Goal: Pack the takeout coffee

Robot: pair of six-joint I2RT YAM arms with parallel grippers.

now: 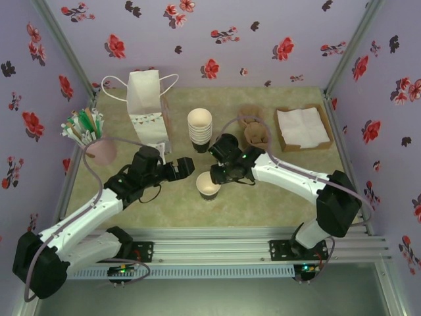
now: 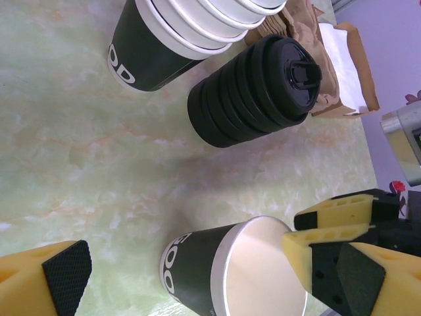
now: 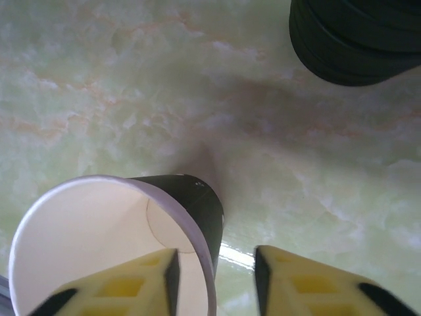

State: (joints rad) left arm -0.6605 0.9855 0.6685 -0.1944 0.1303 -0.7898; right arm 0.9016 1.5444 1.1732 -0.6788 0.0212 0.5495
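The takeout coffee cup (image 1: 208,186) is a single dark paper cup standing upright at mid-table, cream inside, with no lid on it. My right gripper (image 1: 213,174) hangs over its far rim with the jaws parted. In the right wrist view one finger (image 3: 131,286) is inside the cup (image 3: 99,230) and the other (image 3: 309,283) is outside, with a gap to the wall. My left gripper (image 1: 187,168) is wide open just left of the cup. In the left wrist view the cup (image 2: 197,270) stands between its spread fingertips (image 2: 69,276).
A stack of cream-rimmed cups (image 1: 200,125) and a squat stack of black lids (image 2: 253,92) stand just behind. A white paper bag (image 1: 146,99) stands at the back left beside a cup of stirrers (image 1: 84,128). Brown sleeves (image 1: 254,131) and a napkin tray (image 1: 302,128) sit at the back right.
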